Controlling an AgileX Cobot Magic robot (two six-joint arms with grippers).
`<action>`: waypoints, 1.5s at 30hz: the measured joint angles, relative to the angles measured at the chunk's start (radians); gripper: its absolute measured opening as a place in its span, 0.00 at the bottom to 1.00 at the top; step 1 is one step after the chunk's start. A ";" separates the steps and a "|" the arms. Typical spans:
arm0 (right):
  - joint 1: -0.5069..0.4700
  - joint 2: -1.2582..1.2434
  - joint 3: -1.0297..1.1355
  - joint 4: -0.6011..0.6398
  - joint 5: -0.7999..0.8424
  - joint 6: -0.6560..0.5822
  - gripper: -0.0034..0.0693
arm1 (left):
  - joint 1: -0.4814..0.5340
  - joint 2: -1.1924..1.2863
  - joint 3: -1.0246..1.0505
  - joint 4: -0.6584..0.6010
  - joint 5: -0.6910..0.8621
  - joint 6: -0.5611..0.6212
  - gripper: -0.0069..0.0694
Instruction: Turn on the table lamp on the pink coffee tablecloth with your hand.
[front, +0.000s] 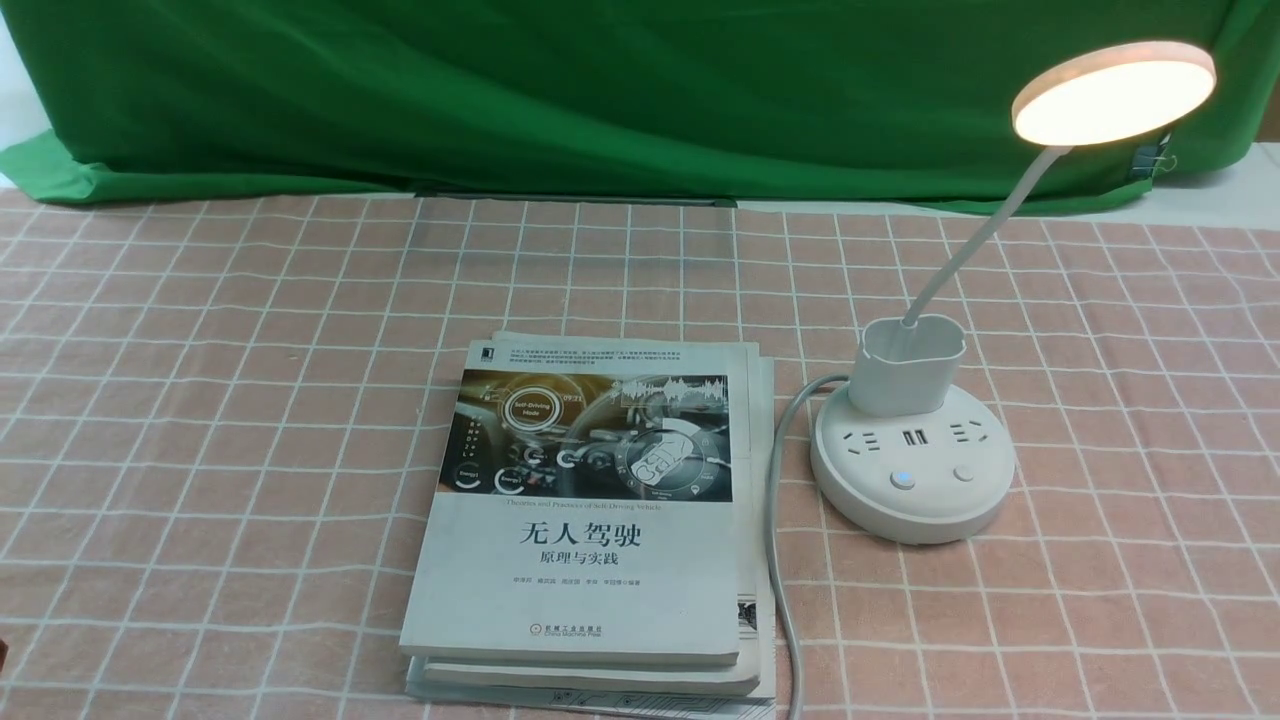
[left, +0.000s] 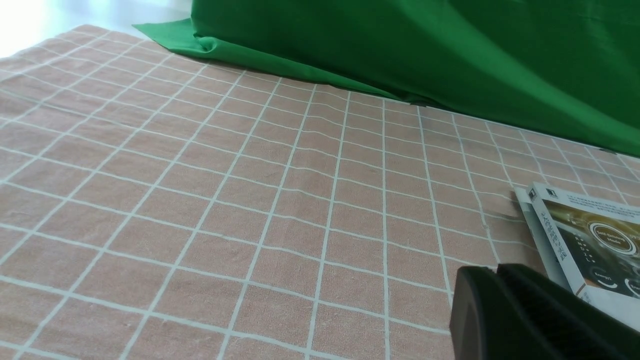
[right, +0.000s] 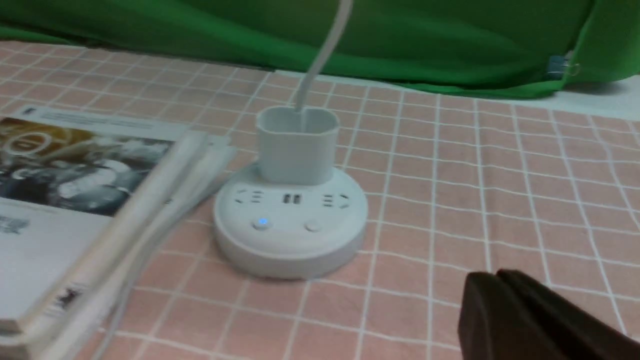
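In the front view, the table lamp (front: 912, 470) stands on the pink coffee tablecloth (front: 200, 350), on the robot's right side and just beside a stack of books (front: 590, 520) lying near the middle. The cloth is a soft woven salmon sheet gridded with thin white lines, spread flat over the tabletop. The lamp's flat disc head (front: 1113, 92) glows warm on a thin bendy neck rising out of a cup-shaped holder. Its base is a smooth white puck with sockets and two small buttons turned toward the robot, probably so a tip can press them from the near side. The left button (front: 903, 478) shows a blue light. With the head lit, the task looks done. A grey cable (front: 778, 520) runs from the base between the lamp and the books toward the near edge. Neither gripper shows here.

In the left wrist view, the left gripper (left: 492, 275) hangs low over bare cloth with its matte dark fingers pressed together on nothing. A glossy corner of the books lies just beyond it, and the green backdrop cloth (left: 400, 45) lies in folds behind. The lamp is out of sight.

In the right wrist view, the right gripper (right: 495, 277) is near the lamp's base but clear of it. Its fingers are closed into one blunt tip, a shape that suits poking a button rather than grasping.
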 joint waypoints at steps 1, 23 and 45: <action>-0.008 -0.032 0.045 0.000 -0.027 -0.003 0.08 | 0.000 0.000 0.000 0.000 0.000 0.000 0.12; -0.054 -0.161 0.160 -0.047 -0.072 -0.003 0.10 | 0.000 0.000 0.000 0.000 0.000 -0.002 0.12; -0.054 -0.161 0.160 -0.047 -0.072 -0.003 0.18 | 0.000 0.000 0.000 0.000 0.000 0.000 0.12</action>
